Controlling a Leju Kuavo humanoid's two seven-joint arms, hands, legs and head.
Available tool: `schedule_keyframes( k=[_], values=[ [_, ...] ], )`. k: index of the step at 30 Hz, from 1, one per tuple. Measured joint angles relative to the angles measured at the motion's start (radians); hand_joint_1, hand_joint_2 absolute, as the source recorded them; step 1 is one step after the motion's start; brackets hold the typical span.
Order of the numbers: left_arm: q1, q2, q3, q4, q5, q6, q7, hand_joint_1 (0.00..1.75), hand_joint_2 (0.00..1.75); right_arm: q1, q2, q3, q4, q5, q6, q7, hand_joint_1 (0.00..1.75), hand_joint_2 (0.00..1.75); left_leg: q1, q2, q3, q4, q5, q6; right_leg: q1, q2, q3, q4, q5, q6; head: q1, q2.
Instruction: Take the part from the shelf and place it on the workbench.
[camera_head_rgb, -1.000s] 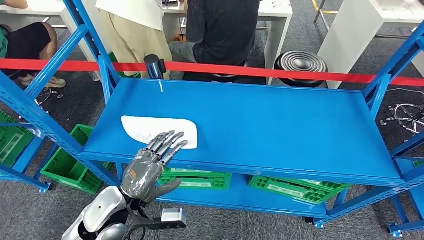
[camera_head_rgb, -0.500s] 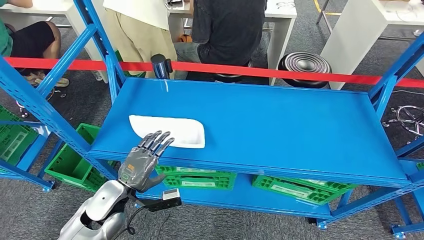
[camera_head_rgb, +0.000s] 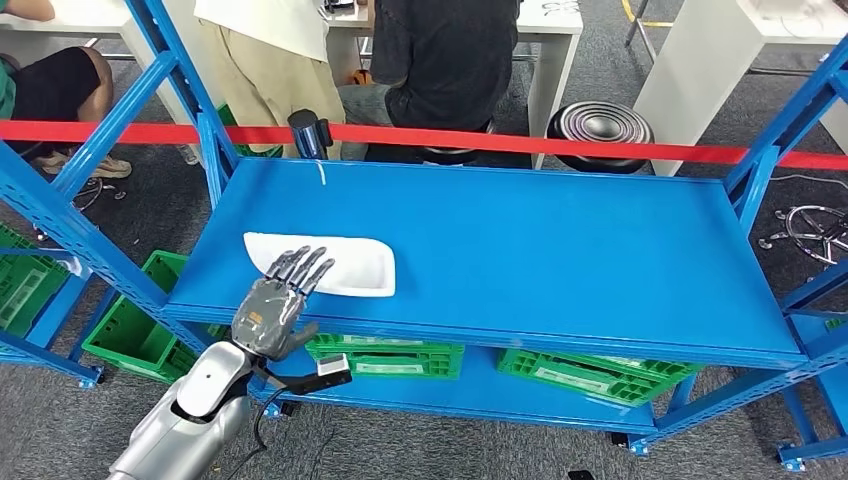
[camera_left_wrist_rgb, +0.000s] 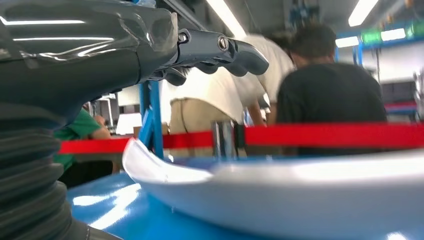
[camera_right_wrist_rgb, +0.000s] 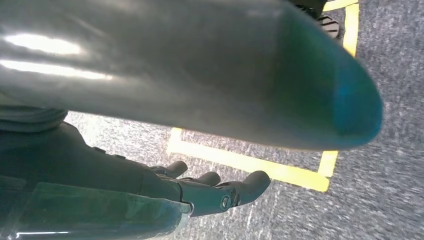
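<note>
Reaching is the step you are in: the white part (camera_head_rgb: 322, 264) lies flat on the blue shelf (camera_head_rgb: 560, 260), toward the shelf's left front corner, and nothing has lifted it yet. Your left hand (camera_head_rgb: 274, 305) hovers over the shelf's front edge with its fingers (camera_head_rgb: 296, 267) stretched out and apart, their tips over the near left end of the part; from the head view you cannot tell whether they touch it or merely hang above it. In the left wrist view the fingers (camera_left_wrist_rgb: 220, 50) stand clear above the part's raised rim (camera_left_wrist_rgb: 165, 167), grasping nothing, so read this hand as released. Your right hand (camera_right_wrist_rgb: 200, 192) hangs low beside the body over grey carpet and a yellow floor line (camera_right_wrist_rgb: 250, 165); its fingers look loosely extended with nothing in them, and it plays no role at present. The next move, as far as these pictures allow a judgement, calls for bringing the left hand down onto the part's near edge and getting fingers under or around that upturned rim, since the piece looks shallow, smooth and wide, likely to slide on the painted shelf if pushed instead of pinched. Mind the red barrier tape (camera_head_rgb: 560, 144) behind the shelf and the people (camera_head_rgb: 440, 60) standing just beyond it when you lift. The worktop where the part must go appears in none of these views, so expect a turn after the pickup.
</note>
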Motion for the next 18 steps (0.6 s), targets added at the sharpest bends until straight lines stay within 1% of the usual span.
schedule_keyframes(
  k=[1, 2, 4, 5, 6, 8, 9, 10, 11, 12, 13, 14, 15, 16, 18],
  values=[
    [-0.008, -0.003, 0.004, 0.018, 0.001, 0.024, -0.005, 0.00, 1.75, -0.002, 0.002, 0.000, 0.002, 0.005, 0.000, 0.000, 0.00, 0.00, -0.003, 0.000, 0.002, -0.006, -0.004, 0.004, 0.001, 0.000, -0.002, -0.002, 0.002, 0.004, 0.000, 0.000],
    [-0.015, -0.005, 0.008, 0.033, 0.003, 0.040, -0.008, 0.00, 1.75, -0.003, 0.003, 0.000, 0.004, 0.009, 0.001, 0.000, 0.00, 0.00, -0.006, 0.000, 0.002, -0.012, -0.002, 0.008, 0.001, 0.000, -0.002, -0.005, 0.004, 0.009, 0.000, 0.000],
    [-0.025, -0.010, 0.012, 0.053, 0.005, 0.054, -0.012, 0.00, 1.75, -0.004, 0.005, -0.001, 0.006, 0.015, 0.001, 0.002, 0.00, 0.00, -0.002, 0.002, 0.014, -0.033, 0.010, 0.016, 0.002, -0.002, -0.008, 0.002, -0.001, 0.016, 0.001, 0.000],
    [-0.032, -0.013, 0.013, 0.062, 0.006, 0.055, -0.014, 0.00, 1.75, -0.006, 0.006, -0.001, 0.007, 0.017, 0.001, 0.002, 0.00, 0.00, 0.000, 0.003, 0.020, -0.044, 0.017, 0.021, 0.003, -0.002, -0.021, 0.029, -0.016, 0.015, 0.002, 0.000],
    [-0.037, -0.017, 0.014, 0.073, 0.006, 0.056, -0.015, 0.00, 1.75, -0.008, 0.005, -0.001, 0.009, 0.019, 0.001, 0.003, 0.00, 0.00, 0.002, 0.004, 0.026, -0.053, 0.022, 0.024, 0.003, -0.003, -0.045, 0.077, -0.038, 0.011, 0.003, 0.000],
    [-0.045, -0.022, 0.014, 0.097, 0.006, 0.056, -0.016, 0.00, 1.75, -0.011, 0.005, -0.002, 0.014, 0.020, 0.002, 0.004, 0.00, 0.00, -0.003, 0.004, 0.024, -0.054, 0.025, 0.028, 0.003, -0.003, -0.109, 0.210, -0.088, 0.003, 0.005, 0.000],
    [-0.046, -0.025, 0.013, 0.108, 0.005, 0.056, -0.016, 0.00, 1.75, -0.011, 0.005, -0.002, 0.016, 0.021, 0.002, 0.004, 0.00, 0.00, -0.005, 0.003, 0.024, -0.053, 0.024, 0.028, 0.003, -0.003, -0.132, 0.254, -0.100, 0.005, 0.005, 0.000],
    [-0.046, -0.026, 0.013, 0.119, 0.005, 0.056, -0.016, 0.00, 1.75, -0.010, 0.005, -0.002, 0.018, 0.021, 0.003, 0.005, 0.00, 0.00, -0.007, 0.003, 0.023, -0.052, 0.024, 0.027, 0.003, -0.003, -0.138, 0.263, -0.096, 0.010, 0.005, 0.000],
    [-0.048, -0.028, 0.013, 0.129, 0.004, 0.056, -0.016, 0.00, 1.75, -0.010, 0.004, -0.002, 0.020, 0.021, 0.004, 0.006, 0.00, 0.00, -0.007, 0.002, 0.023, -0.050, 0.023, 0.026, 0.003, -0.003, -0.121, 0.227, -0.077, 0.018, 0.005, 0.000],
    [-0.050, -0.030, 0.013, 0.138, 0.004, 0.056, -0.016, 0.00, 1.75, -0.011, 0.004, -0.003, 0.021, 0.022, 0.005, 0.006, 0.00, 0.00, -0.007, 0.001, 0.022, -0.045, 0.022, 0.024, 0.002, -0.004, -0.087, 0.157, -0.048, 0.027, 0.005, 0.000],
    [-0.053, -0.031, 0.013, 0.145, 0.005, 0.056, -0.016, 0.00, 1.75, -0.013, 0.003, -0.004, 0.021, 0.022, 0.006, 0.006, 0.00, 0.00, -0.009, 0.000, 0.020, -0.039, 0.018, 0.020, 0.003, -0.005, -0.054, 0.089, -0.023, 0.029, 0.005, 0.000],
    [-0.058, -0.032, 0.013, 0.151, 0.005, 0.056, -0.016, 0.00, 1.75, -0.014, 0.003, -0.004, 0.022, 0.022, 0.007, 0.006, 0.00, 0.00, -0.011, 0.000, 0.016, -0.031, 0.014, 0.015, 0.003, -0.006, -0.027, 0.034, -0.004, 0.028, 0.004, 0.000],
    [-0.062, -0.033, 0.014, 0.157, 0.006, 0.056, -0.016, 0.00, 1.75, -0.015, 0.003, -0.005, 0.022, 0.023, 0.008, 0.006, 0.00, 0.00, -0.014, 0.000, 0.012, -0.025, 0.011, 0.011, 0.004, -0.006, -0.013, 0.006, 0.005, 0.023, 0.004, 0.000],
    [-0.065, -0.033, 0.014, 0.164, 0.009, 0.056, -0.017, 0.00, 1.75, -0.016, 0.003, -0.005, 0.023, 0.024, 0.009, 0.007, 0.00, 0.00, -0.016, 0.000, 0.009, -0.021, 0.010, 0.008, 0.005, -0.006, -0.012, 0.003, 0.005, 0.015, 0.003, 0.000],
    [-0.071, -0.033, 0.015, 0.182, 0.014, 0.056, -0.022, 0.00, 1.75, -0.016, 0.004, -0.006, 0.025, 0.027, 0.011, 0.007, 0.00, 0.00, -0.014, 0.000, 0.004, -0.015, 0.007, 0.003, 0.004, -0.006, -0.013, 0.003, 0.009, 0.004, 0.003, 0.000]
  ],
)
